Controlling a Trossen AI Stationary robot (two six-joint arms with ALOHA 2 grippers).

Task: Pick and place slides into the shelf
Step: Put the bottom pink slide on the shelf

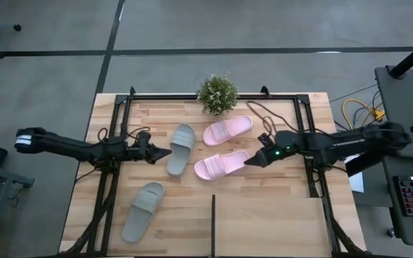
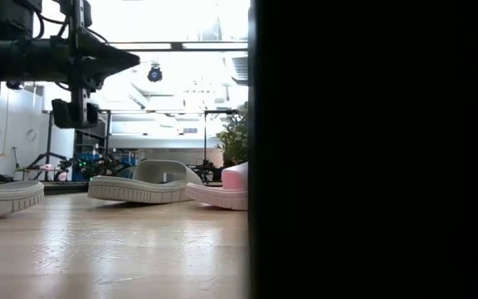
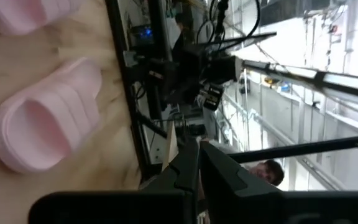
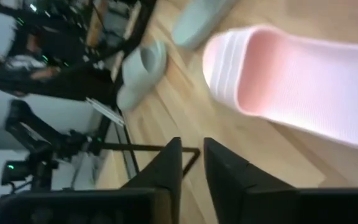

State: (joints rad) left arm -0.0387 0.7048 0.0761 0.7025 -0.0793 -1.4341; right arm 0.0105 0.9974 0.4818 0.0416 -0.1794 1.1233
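Observation:
Four slides lie sole-down on the wooden table. One grey-green slide (image 1: 182, 148) is at the centre and one (image 1: 143, 210) at the near left. The two pale pink slides (image 1: 221, 165) (image 1: 228, 130) lie right of centre. My left gripper (image 1: 166, 152) is shut, hovering above the table just left of the central grey-green slide; the low view shows it (image 2: 131, 60) well above the slides. My right gripper (image 1: 249, 160) is slightly open, beside the right end of the nearer pink slide (image 4: 303, 81). The shelf (image 1: 267, 226) lies flat at the near edge, with its black strip (image 1: 213, 218) on its left side.
A small potted plant (image 1: 217, 94) stands at the far edge. Black frame rails (image 1: 110, 179) run along the left, right and far sides of the table. A cable (image 1: 264, 118) lies near the far pink slide. A dark panel (image 2: 376, 149) blocks the right half of the low view.

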